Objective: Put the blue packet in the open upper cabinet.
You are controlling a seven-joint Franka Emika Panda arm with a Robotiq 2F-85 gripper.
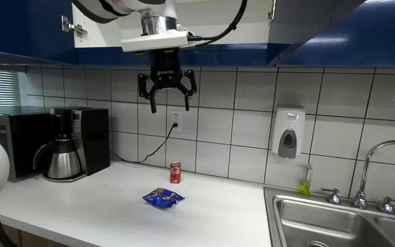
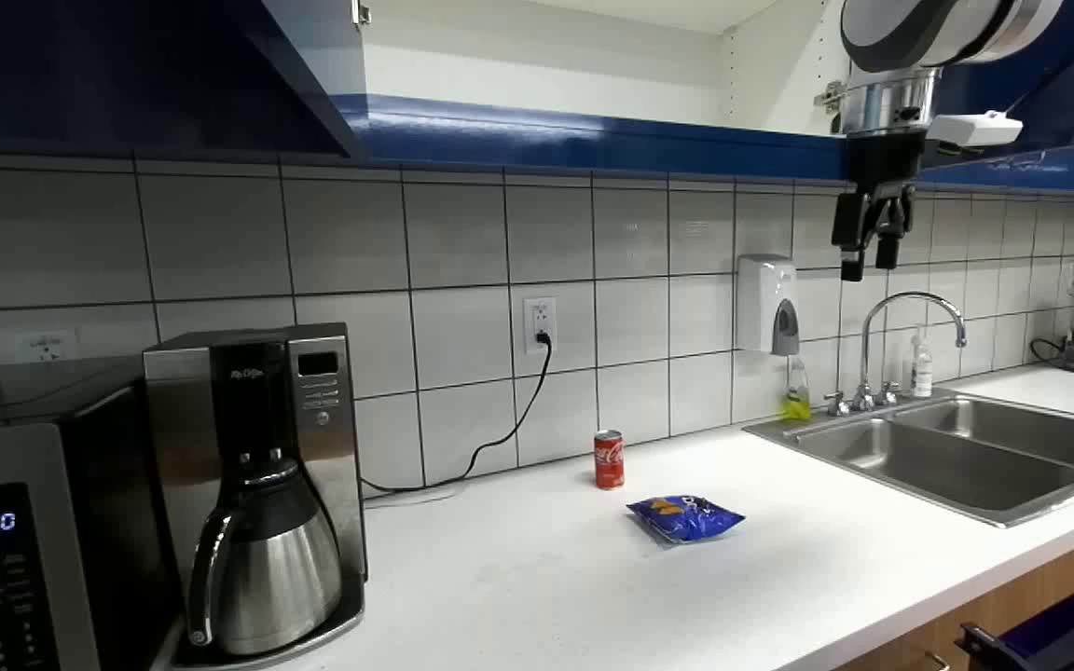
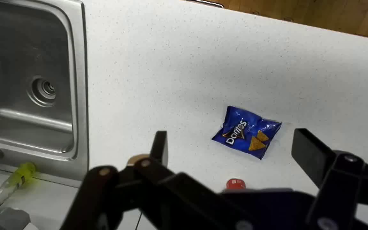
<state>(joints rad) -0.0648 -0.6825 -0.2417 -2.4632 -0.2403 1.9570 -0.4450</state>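
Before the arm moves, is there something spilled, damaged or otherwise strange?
No spill shows; the Doritos bag looks intact. Only the microwave beside the coffee maker seems odd: it displays 0:00, perhaps an unset clock.

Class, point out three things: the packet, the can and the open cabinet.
Packet [image 3: 246, 132], in the wrist view: middle of its upper face.
Can [image 1: 175, 173], in an exterior view: middle of its side.
Open cabinet [image 2: 542, 70], in an exterior view: inner back wall.

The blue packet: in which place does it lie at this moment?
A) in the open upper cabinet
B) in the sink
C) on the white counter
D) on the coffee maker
C: both exterior views show the blue packet on the white counter, apart from the open gripper.
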